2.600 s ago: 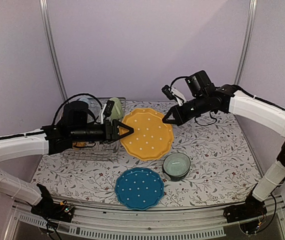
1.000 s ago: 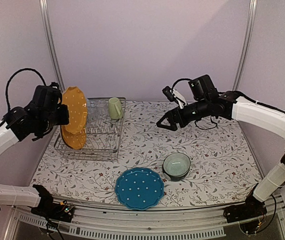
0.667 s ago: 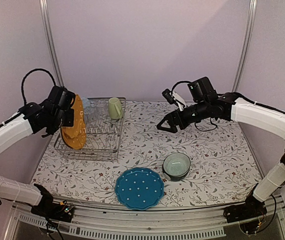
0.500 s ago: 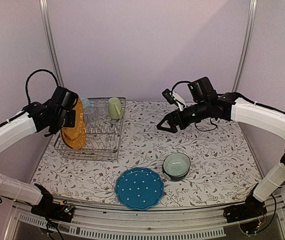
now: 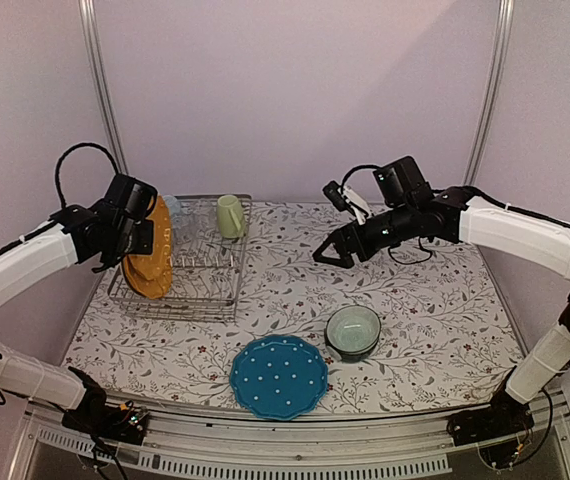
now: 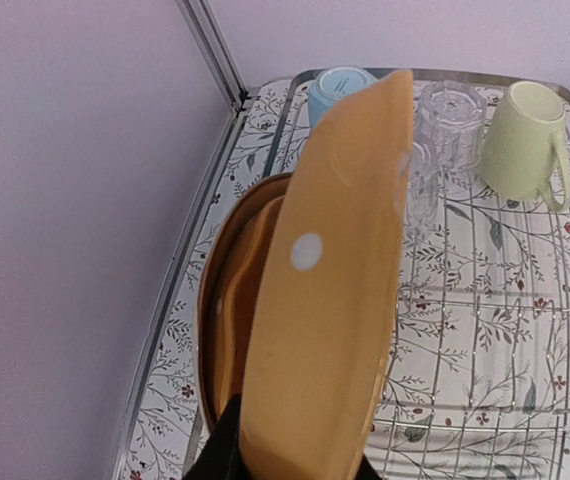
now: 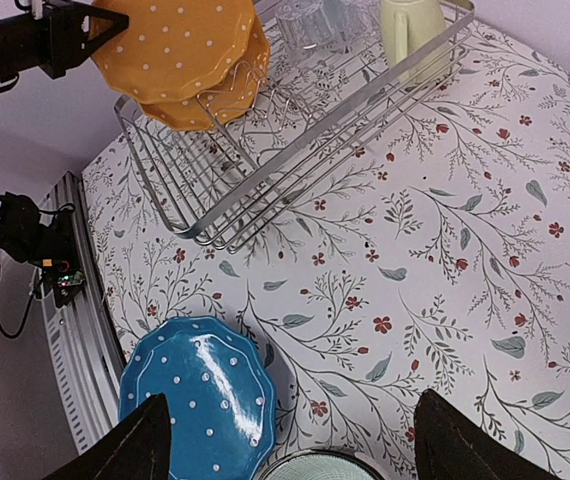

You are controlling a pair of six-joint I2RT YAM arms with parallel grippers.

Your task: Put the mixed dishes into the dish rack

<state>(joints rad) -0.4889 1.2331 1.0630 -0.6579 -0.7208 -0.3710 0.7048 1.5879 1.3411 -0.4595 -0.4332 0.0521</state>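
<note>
The flowered table carries the dish rack at the left of the top view. The left gripper is clamped on the yellow dotted plate, held on edge at the rack's left end, close beside a second yellow plate. The blue dotted plate lies flat at lower centre, with the teal bowl just to its right. The pale yellow-green mug, light blue mug and clear glass sit along the rack's far side. At centre, the right gripper hangs spread wide and empty.
</note>
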